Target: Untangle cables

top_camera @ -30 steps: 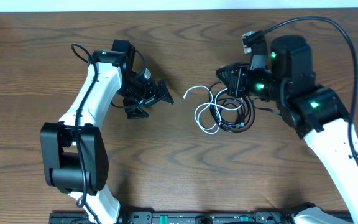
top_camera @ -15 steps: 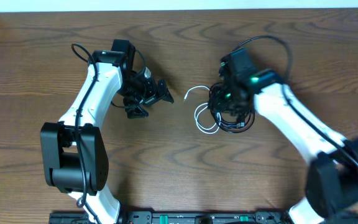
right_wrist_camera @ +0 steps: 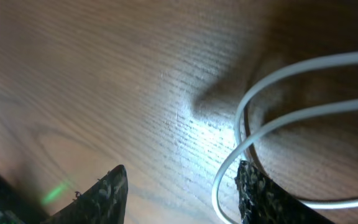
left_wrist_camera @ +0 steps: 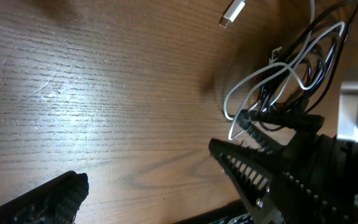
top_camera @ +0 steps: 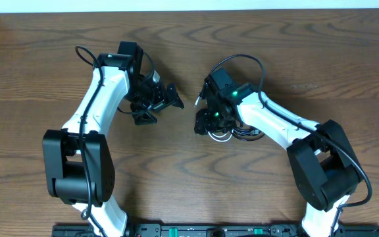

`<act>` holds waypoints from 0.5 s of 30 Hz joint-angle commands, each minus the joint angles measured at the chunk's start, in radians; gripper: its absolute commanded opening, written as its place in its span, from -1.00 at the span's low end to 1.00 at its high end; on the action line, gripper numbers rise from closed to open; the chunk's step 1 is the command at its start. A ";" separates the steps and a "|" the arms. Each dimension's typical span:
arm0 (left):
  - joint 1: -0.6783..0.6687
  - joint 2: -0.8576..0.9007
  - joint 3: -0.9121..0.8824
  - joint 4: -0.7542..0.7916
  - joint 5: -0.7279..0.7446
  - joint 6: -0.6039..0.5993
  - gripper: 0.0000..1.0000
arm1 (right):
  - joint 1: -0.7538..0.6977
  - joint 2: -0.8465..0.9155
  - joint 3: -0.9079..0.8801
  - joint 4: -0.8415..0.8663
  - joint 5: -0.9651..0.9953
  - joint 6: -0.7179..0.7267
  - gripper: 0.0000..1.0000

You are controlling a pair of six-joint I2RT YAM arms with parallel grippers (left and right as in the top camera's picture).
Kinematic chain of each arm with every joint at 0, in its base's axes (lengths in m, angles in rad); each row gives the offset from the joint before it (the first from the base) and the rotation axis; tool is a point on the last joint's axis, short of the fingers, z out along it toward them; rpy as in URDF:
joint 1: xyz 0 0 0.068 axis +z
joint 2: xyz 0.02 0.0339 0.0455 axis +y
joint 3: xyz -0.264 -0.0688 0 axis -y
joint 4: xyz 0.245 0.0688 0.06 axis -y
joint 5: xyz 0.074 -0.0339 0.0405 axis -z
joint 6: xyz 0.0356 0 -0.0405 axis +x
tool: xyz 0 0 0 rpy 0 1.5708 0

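White cable point(right_wrist_camera: 241, 127) loops just beside one finger of your right pincer point(right_wrist_camera: 182, 174), jaws apart, empty. The cables point(top_camera: 242, 133) lie bundled on the worktop point(top_camera: 176, 171). Close on that white loop alone; left pincer point(left_wrist_camera: 148, 163) hangs open nearby.

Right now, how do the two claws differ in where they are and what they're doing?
The left gripper is over bare table, apart from the cables; the right gripper is down at them. Nothing lies between the left gripper's fingers, while the white cable loops close by one of the right gripper's fingers. Both are open and hold nothing.
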 commanded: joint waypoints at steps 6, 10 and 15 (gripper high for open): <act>-0.003 0.008 -0.005 -0.002 -0.013 0.002 0.98 | 0.029 0.029 0.005 -0.040 0.155 -0.028 -0.24; -0.003 0.008 -0.005 0.006 -0.013 0.002 0.98 | 0.044 0.028 0.005 -0.032 0.100 -0.027 -0.69; -0.003 0.008 -0.005 0.006 -0.013 0.002 0.98 | 0.041 0.027 0.024 -0.013 -0.097 -0.028 -0.98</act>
